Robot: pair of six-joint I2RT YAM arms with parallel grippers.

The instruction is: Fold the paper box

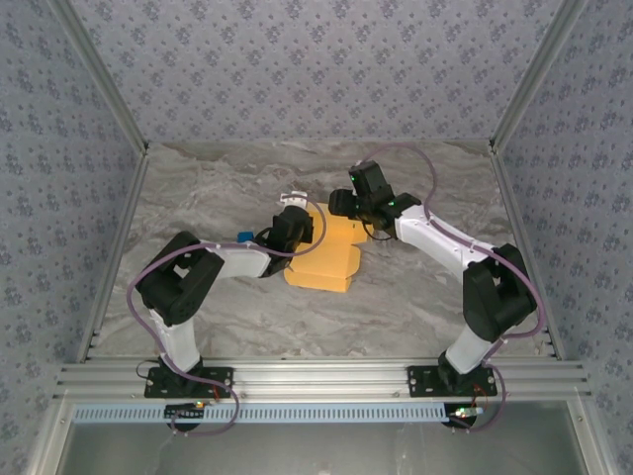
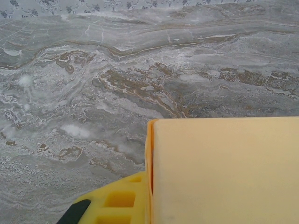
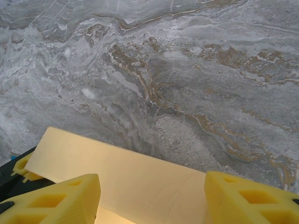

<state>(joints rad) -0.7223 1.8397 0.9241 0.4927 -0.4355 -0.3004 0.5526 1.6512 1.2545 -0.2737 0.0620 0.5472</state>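
1. The paper box [image 1: 323,254] is yellow-orange thin card. It lies near the middle of the grey marbled table [image 1: 415,297], between the two grippers. It is partly folded, with a rounded notch on its right edge.
2. In the left wrist view, a pale, smooth panel with a crisp orange folded edge sits against one yellow finger [image 2: 119,203] of the left gripper [image 1: 295,223]. That gripper is clamped on the box.
3. The right gripper [image 3: 149,200] is spread wide, with a flat pale panel lying between its yellow fingers [image 3: 56,200].
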